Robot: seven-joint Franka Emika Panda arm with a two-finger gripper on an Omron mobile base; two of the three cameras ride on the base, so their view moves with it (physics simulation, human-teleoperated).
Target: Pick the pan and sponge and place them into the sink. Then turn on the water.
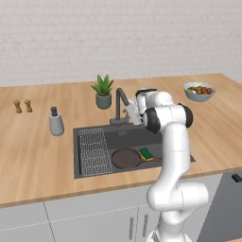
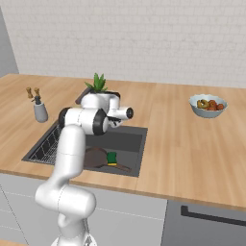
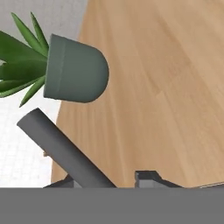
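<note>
One pan (image 1: 126, 158) and one sponge (image 1: 146, 153) already lie in the sink (image 1: 90, 173), sponge touching the pan's rim; no water runs. The gripper (image 1: 132, 113), jaws well apart, sits at the faucet (image 1: 119, 105); whether it clasps the lever, I cannot tell. Best nudge the lever steadily without slipping. Beyond: one potted plant (image 1: 103, 91), one food bowl (image 1: 199, 91), one dispenser (image 1: 56, 122), two shakers (image 1: 22, 106).

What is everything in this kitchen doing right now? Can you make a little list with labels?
pan: in the sink, beside the wire rack — pan
sponge: green and yellow, at the pan's rim, in the basin
faucet: dark, curved, no water running
fingers: apart, up by the faucet
potted plant: behind the faucet
food bowl: on the counter, to the right
</note>
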